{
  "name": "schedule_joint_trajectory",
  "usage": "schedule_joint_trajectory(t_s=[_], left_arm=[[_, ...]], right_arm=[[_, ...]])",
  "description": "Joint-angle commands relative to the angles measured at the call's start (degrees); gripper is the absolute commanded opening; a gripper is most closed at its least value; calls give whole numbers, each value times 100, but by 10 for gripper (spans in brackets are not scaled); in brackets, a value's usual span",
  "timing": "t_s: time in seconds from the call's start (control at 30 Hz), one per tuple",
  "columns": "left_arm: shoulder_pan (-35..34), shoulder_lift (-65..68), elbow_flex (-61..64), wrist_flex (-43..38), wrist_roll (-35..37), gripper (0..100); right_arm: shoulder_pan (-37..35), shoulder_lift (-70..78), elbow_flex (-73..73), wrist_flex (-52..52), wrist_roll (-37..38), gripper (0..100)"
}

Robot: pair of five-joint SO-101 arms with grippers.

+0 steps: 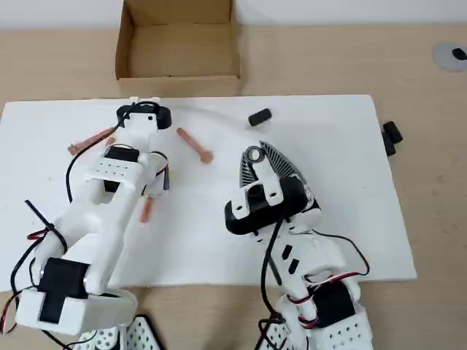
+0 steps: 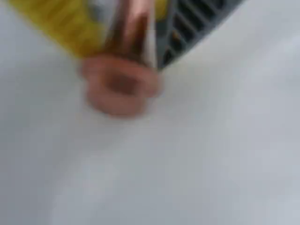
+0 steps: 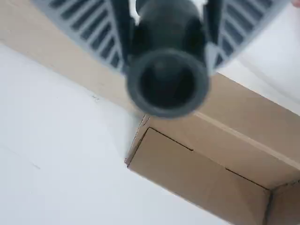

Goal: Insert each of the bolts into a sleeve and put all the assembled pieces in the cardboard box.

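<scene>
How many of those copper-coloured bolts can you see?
3 bolts. One lies near the white mat's left edge, one mid-mat, and one is held by the left gripper. The arms may hide others.

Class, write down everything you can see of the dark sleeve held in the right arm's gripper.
The sleeve is a short, dark grey tube, plastic-looking and matte, with a thick wall and a round open end facing the wrist camera. The right gripper is shut on it, ribbed grey fingers pressing on both sides. In the high view its ring-shaped end shows at the gripper's tip, over the white sheet; nothing else seems to touch it. The cardboard box lies beyond it.
</scene>
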Motion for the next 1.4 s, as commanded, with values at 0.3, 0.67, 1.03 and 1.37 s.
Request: schedule_joint_trajectory(t_s=[0.3,0.67,1.03,1.37], left_arm=[[264,-75,-651,703,35,9],[158,-2018,-4132,1952,1257,10],[158,-3952,-2040,1284,2655,9],[1310,-6378,-879,-26,1960,9]], right_arm=[[92,-242,-391,0,-79,9],[409,-558,-1174,-651,-79,9],[75,-611,-1569,1538,-2119,9],[-1314,409,-1648,1873,-3262,9]])
